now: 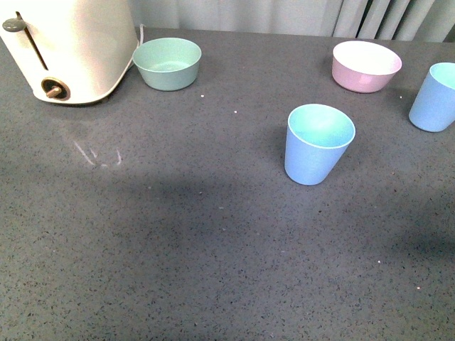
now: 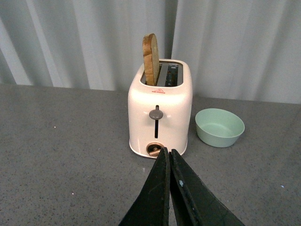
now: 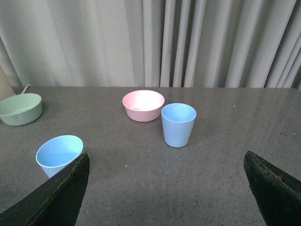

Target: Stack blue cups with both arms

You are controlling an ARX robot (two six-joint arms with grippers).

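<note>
Grey speckled counter [image 1: 178,284] fills the front view, backed by a pale pleated curtain [image 3: 94,42]. A cream toaster [image 2: 160,113] is seen at the far left, with a slice of bread [image 2: 151,59] standing in one slot. A green bowl [image 1: 167,64] is set just beside it, and a pink bowl [image 1: 366,65] lies toward the far right. One blue cup [image 1: 318,145] stands upright near the middle of the counter. The second blue cup [image 1: 434,97] stands upright at the right edge, near the pink bowl. The two are well apart and not yet stacked.

The left gripper [image 2: 168,157] is pinched closed on nothing and pointed at the toaster. The right gripper [image 3: 165,157] is spread wide, empty, and faces both cups.

The cups are judged light, stiff and matte, and so easily tipped. A pinch across the rim wall, with one finger inside, is advised. No writing is found on the cups, and a small red mark on the toaster cannot be read.
</note>
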